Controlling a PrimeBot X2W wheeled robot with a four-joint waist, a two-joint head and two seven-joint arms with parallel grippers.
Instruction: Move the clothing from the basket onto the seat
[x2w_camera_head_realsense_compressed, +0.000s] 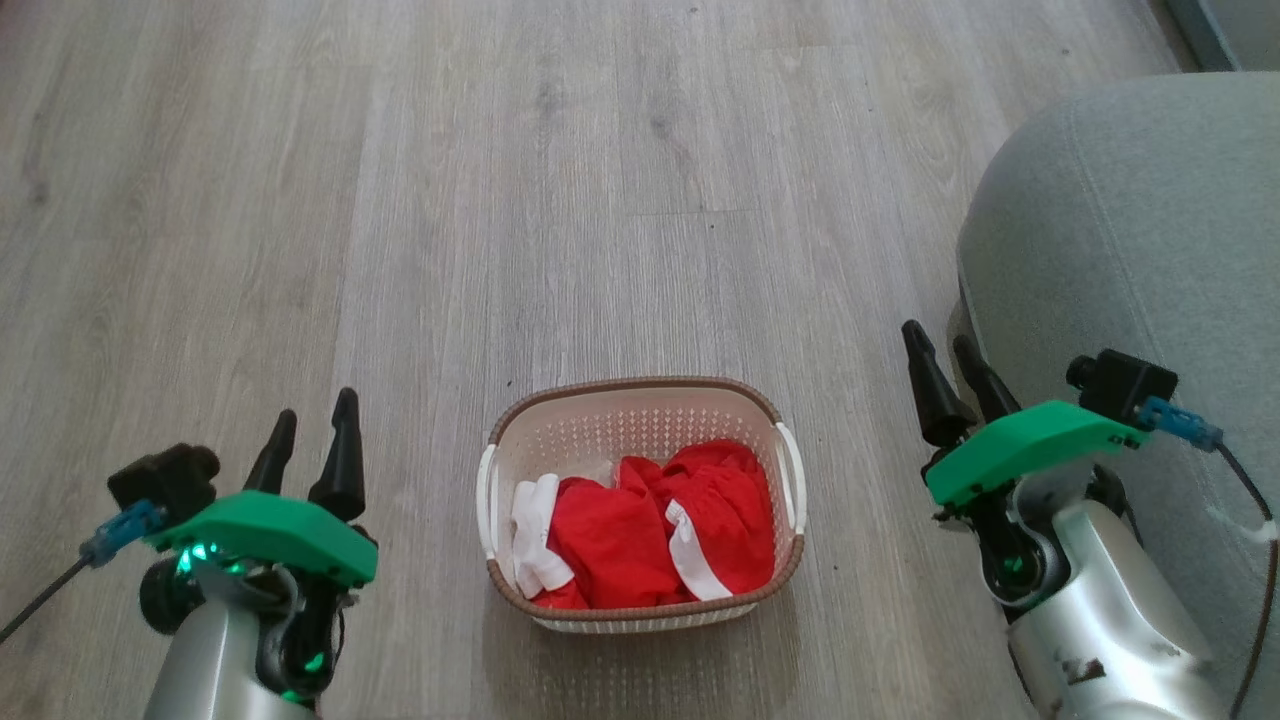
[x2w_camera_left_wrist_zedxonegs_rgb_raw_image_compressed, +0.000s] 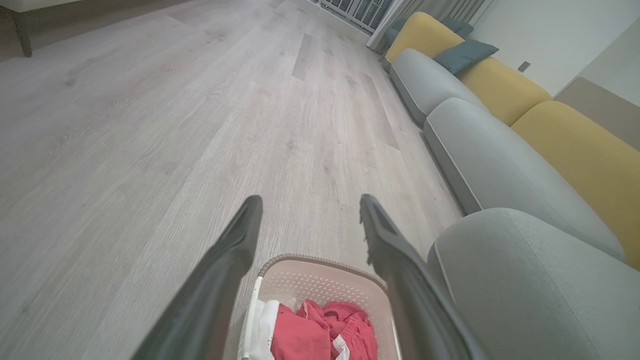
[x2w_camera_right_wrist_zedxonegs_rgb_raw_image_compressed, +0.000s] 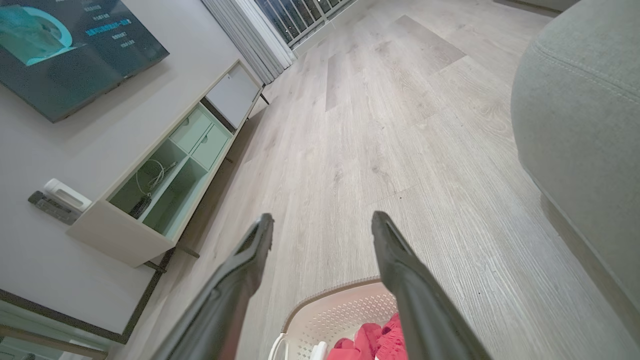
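Note:
The cream basket (x2w_camera_head_realsense_compressed: 640, 405) with a brown rim stands on the wooden floor at the bottom centre of the head view. Red clothing (x2w_camera_head_realsense_compressed: 655, 535) with white bands lies bunched inside it. The grey-green seat (x2w_camera_head_realsense_compressed: 1130, 230) rises at the right. My left gripper (x2w_camera_head_realsense_compressed: 315, 428) hovers open to the left of the basket, empty. My right gripper (x2w_camera_head_realsense_compressed: 945, 355) stands open to the basket's right, close beside the seat's edge, empty. The left wrist view looks over the basket (x2w_camera_left_wrist_zedxonegs_rgb_raw_image_compressed: 320, 287), clothing (x2w_camera_left_wrist_zedxonegs_rgb_raw_image_compressed: 320, 332) and seat (x2w_camera_left_wrist_zedxonegs_rgb_raw_image_compressed: 525, 285) between open fingers. The right wrist view catches the basket (x2w_camera_right_wrist_zedxonegs_rgb_raw_image_compressed: 340, 310) and clothing (x2w_camera_right_wrist_zedxonegs_rgb_raw_image_compressed: 372, 340).
Wooden floor (x2w_camera_head_realsense_compressed: 500, 200) stretches ahead of the basket. Further grey seats with yellow backrests (x2w_camera_left_wrist_zedxonegs_rgb_raw_image_compressed: 500, 90) line the room's side beyond the near seat. A low TV cabinet (x2w_camera_right_wrist_zedxonegs_rgb_raw_image_compressed: 165, 170) stands against the wall under a screen (x2w_camera_right_wrist_zedxonegs_rgb_raw_image_compressed: 65, 45).

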